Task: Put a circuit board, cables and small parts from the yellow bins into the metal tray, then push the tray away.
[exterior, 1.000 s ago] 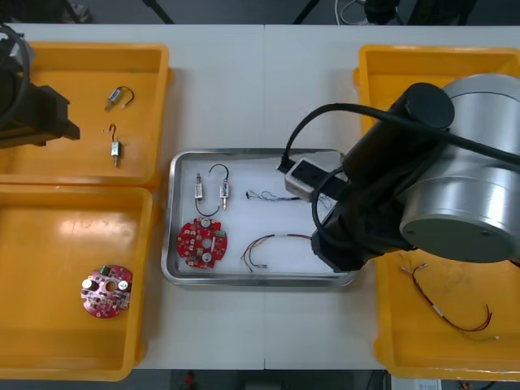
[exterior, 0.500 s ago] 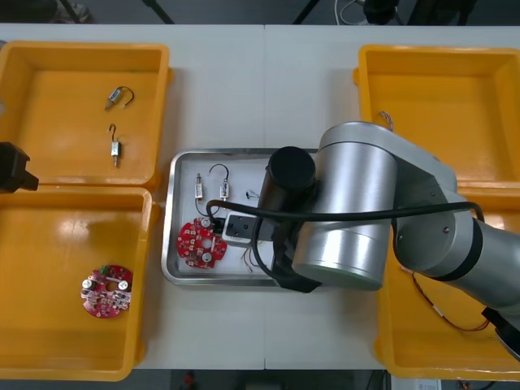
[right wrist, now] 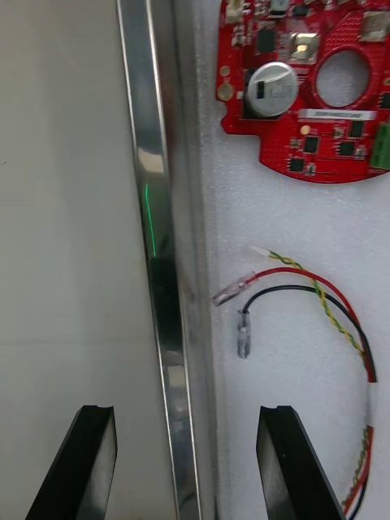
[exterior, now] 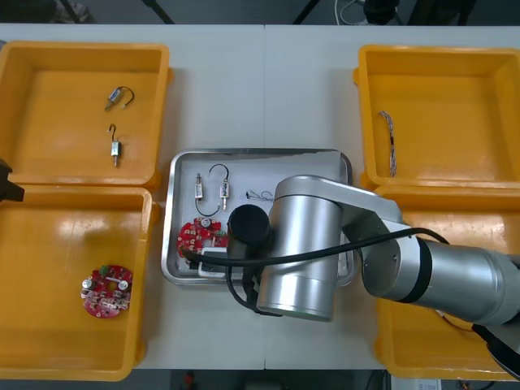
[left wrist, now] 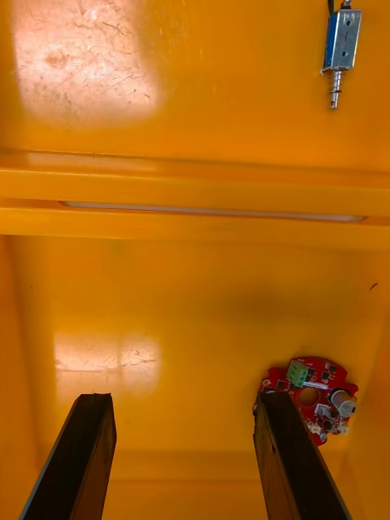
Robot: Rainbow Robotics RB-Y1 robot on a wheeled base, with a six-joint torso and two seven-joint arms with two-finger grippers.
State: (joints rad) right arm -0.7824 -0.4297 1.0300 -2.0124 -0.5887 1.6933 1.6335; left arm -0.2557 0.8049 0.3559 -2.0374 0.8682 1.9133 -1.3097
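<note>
Astride shiny tray (right wrist: 154, 203) rim, right gripper (right wrist: 185, 418) fingers (right wrist: 85, 463) apart; left gripper (left wrist: 183, 406) fingers apart over yellow bin (left wrist: 195, 325).

I count four yellow bins (exterior: 65, 106), one metal tray (exterior: 260, 153), two round red circuit boards (exterior: 106, 291), four small metal parts (exterior: 115, 151) and three cables (exterior: 389, 142) that I can make out.

- The rim of the tray (right wrist: 154, 244) is straddled by the right gripper (right wrist: 186, 422), fingers spread; bare table (right wrist: 65, 244) is left free outside.
- Inside, a cable (right wrist: 318, 282) and a board (right wrist: 313, 89) are met ahead.
</note>
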